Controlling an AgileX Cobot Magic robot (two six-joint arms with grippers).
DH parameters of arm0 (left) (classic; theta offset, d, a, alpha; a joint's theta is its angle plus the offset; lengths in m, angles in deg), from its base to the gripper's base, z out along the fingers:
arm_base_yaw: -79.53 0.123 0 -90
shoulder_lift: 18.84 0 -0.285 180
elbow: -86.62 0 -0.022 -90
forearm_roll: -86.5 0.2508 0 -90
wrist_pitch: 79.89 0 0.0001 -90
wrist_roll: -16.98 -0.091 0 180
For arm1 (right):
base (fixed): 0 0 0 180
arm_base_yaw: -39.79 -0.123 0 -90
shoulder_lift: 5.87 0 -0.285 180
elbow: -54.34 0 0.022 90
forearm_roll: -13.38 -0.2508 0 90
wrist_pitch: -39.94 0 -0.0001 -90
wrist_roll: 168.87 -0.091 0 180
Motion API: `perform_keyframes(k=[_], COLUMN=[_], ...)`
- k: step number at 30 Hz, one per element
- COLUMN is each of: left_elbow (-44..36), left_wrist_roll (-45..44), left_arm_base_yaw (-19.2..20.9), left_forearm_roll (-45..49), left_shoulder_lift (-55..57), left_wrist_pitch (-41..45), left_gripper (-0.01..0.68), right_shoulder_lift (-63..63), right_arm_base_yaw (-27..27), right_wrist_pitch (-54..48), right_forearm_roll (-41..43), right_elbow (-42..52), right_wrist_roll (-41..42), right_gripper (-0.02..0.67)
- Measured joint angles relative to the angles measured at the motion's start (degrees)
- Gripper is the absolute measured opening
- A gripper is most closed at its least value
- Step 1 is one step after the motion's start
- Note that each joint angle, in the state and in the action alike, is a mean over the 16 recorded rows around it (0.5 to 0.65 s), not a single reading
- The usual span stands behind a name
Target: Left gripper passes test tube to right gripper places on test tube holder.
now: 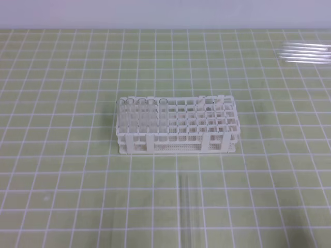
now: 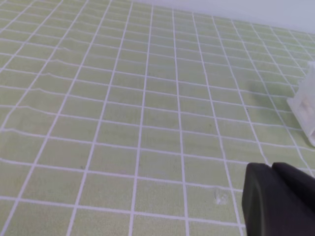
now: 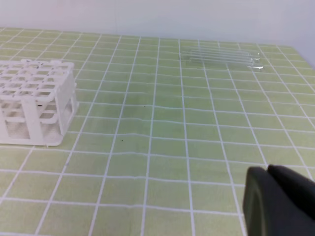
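Nearest you in the overhead view, at six o'clock, lies a test tube (image 1: pixel 185 212) flat on the worktop (image 1: pixel 62 170), its long axis running from six toward twelve o'clock, straight at the test tube holder (image 1: pixel 178 124); which end carries the rim you cannot tell, since the glass is faint against the cloth. It lies apart from the rack, with a row or so of grid squares between them. The worktop is covered in a pale green mat ruled with white lines into squares, and a plain whitish wall (image 1: pixel 165 13) closes the far edge at twelve o'clock. You have one white rack, standing with its long side across the view at the centre; at its nine o'clock end stand about five clear tubes (image 1: pixel 140 111) upright in the holes, though blur makes the count uncertain. At two o'clock, near the far corner, lies a bundle of spare tubes (image 1: pixel 305 53) side by side, roughly four or five, pointing three to nine o'clock. Neither arm shows from above. In each wrist view you see only a dark corner of the left hand (image 2: pixel 278 199) and of the right hand (image 3: pixel 278 201), both clenched and holding nothing.
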Motion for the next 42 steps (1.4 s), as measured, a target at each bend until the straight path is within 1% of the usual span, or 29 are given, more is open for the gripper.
perform_keyframes(k=[36,42], left_elbow=[-0.11,-0.15], left_wrist_roll=[0.0,1.08], left_arm_base_yaw=[0.0,0.0], left_forearm_roll=[0.19,-0.96], left_shoulder_lift=[-0.39,-0.52], left_wrist_pitch=[-1.0,-2.75], left_gripper=[-0.003,-0.002], right_shoulder_lift=[0.0,0.0], right_arm_base_yaw=[0.0,0.0], right_wrist_pitch=[0.0,0.0], right_forearm_roll=[0.0,0.0], right_elbow=[0.0,0.0], right_wrist_roll=[0.0,0.0], right_gripper=[-0.018,-0.018])
